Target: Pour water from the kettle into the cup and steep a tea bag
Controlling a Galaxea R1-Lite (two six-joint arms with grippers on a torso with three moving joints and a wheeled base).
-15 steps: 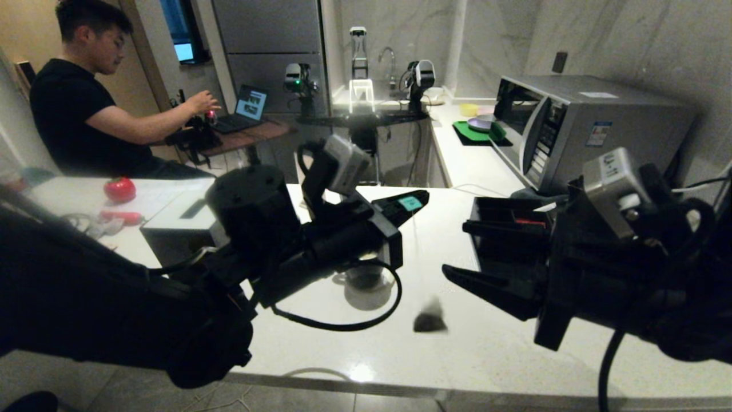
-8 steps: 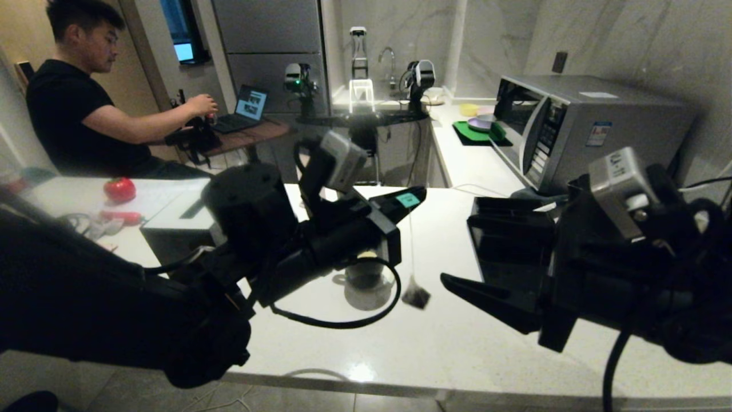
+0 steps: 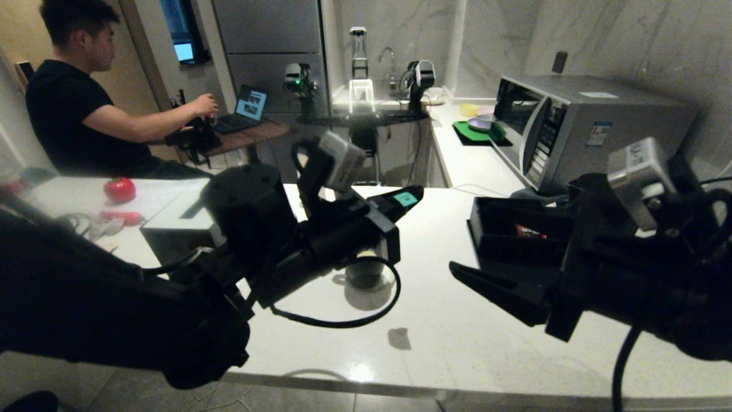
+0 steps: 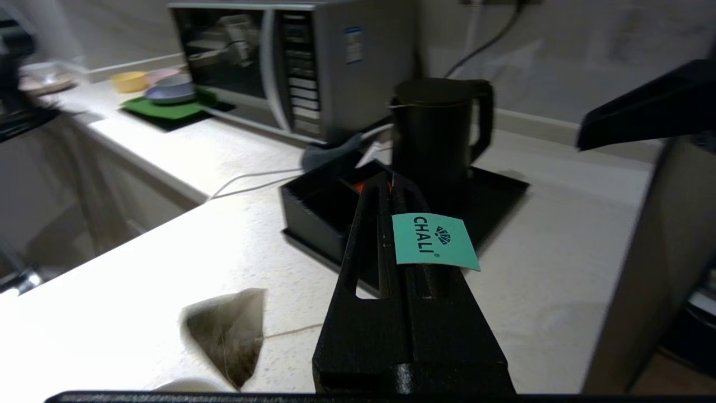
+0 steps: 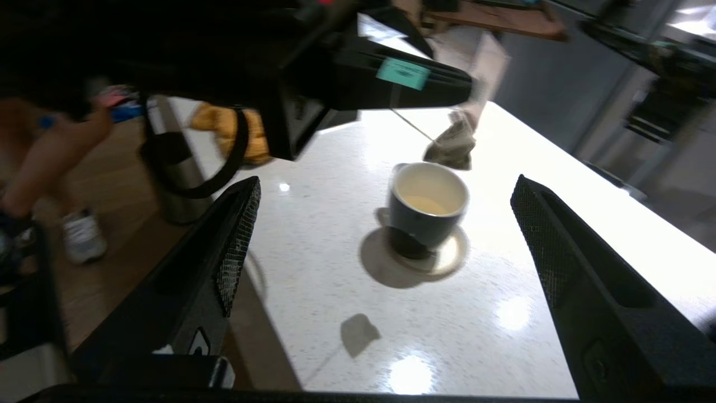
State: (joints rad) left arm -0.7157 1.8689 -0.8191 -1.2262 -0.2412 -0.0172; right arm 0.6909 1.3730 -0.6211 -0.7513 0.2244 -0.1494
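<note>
Right gripper [image 5: 380, 246] nearest the camera, high over the front of the counter [image 3: 457, 343], jaws wide apart, holding nothing; from its wrist view the cup [image 5: 428, 210] sits framed between the two fingers, well ahead of them. Left gripper [image 3: 409, 201] is raised above the counter, jaws pinched together on the teal tag [image 4: 433, 242] of the tea bag, tag sticking out to one side of the fingertips. String runs down from the tag; tea bag [image 5: 452, 146] hangs in the air just above and beside the cup rim, not in the cup, not touching it. Its shadow falls on bare counter in front of the cup. Cup stands upright on the counter in a ring of light, pale yellowish water [image 5: 426, 205] low inside. In the head view the cup is mostly hidden behind the left arm. Further back, black tray [image 4: 319, 218] with the kettle [image 4: 439, 137] upright on it, lid shut, handle facing away from the microwave [image 3: 577, 123]. Person [image 3: 80, 109] seated at a laptop far left.
</note>
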